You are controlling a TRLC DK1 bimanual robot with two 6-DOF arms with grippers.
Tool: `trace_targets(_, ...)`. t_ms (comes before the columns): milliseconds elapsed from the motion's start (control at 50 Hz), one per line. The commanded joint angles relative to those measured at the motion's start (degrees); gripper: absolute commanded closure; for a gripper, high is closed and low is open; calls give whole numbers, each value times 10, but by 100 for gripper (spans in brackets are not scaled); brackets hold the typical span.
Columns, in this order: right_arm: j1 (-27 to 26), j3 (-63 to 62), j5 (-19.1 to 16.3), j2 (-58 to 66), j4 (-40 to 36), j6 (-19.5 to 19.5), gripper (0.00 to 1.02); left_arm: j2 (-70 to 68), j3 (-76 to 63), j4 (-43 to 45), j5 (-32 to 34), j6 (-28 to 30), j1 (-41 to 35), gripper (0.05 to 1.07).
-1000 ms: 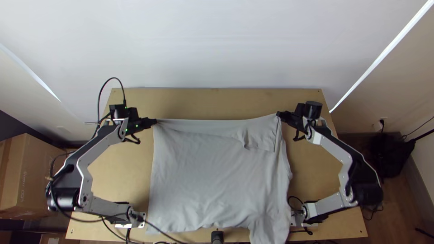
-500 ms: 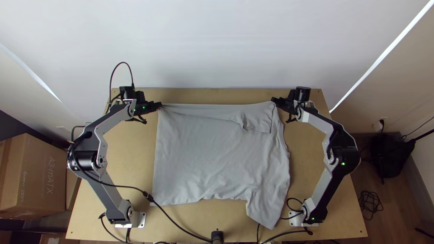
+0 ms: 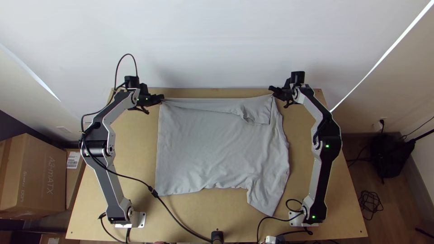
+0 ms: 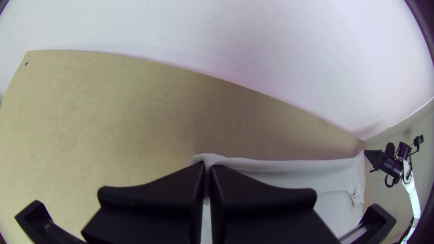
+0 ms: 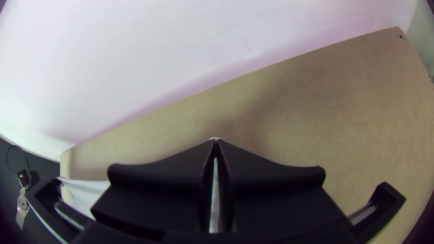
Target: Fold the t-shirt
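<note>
Shirt (image 3: 217, 149) lies over the middle of the table (image 3: 135, 149), mostly spread, its far edge drawn nearly straight between 2 grippers. Left gripper (image 3: 162, 98) clenched on 1 end of that edge; a small tuft of cloth pokes out past its tips in the left wrist view. Right gripper (image 3: 271, 90) likewise clamped on the other end, a sliver of cloth pinched between its 2 fingers in the right wrist view. Both sit near the table's far side.

Lie of the cloth: a long shallow crease runs under the far edge; a small pucker (image 3: 248, 118) on the right arm's side. Near hem wavy, with a sleeve (image 3: 266, 196) sticking out toward the right arm's base. Cannot tell how high the held edge is off the table.

Step in hand, my reading: laying out and straightening, ahead of folding proper. No neat fold made; task looks early.

Next move, as I judge it: set the far edge down level, both arms together, with light tension across, then let go at the 2 ends at the same time. After that, tidy the pucker and turn the sleeve inward. Risk: uneven lowering or a lopsided release would skew the cloth and deepen the crease.
</note>
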Motion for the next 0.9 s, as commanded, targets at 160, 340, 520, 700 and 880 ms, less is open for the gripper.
trace_targets(160, -8, 81, 13, 5, -86, 11, 100, -16, 45, -105, 12, -11, 8, 105)
trace_targets(340, -7, 80, 13, -29, -137, 10, 100, -61, -6, -111, 22, -6, 15, 105)
trace_targets(520, -6, 74, 13, -60, -208, -5, 100, -100, -53, -103, 29, -4, 16, 105)
trace_targets(700, -6, 27, 13, -100, -219, -15, 100, -135, -106, -83, 31, 0, 13, 105)
trace_targets(880, 0, -26, 13, -143, -217, -18, 100, -161, -155, -64, 32, 3, 11, 105)
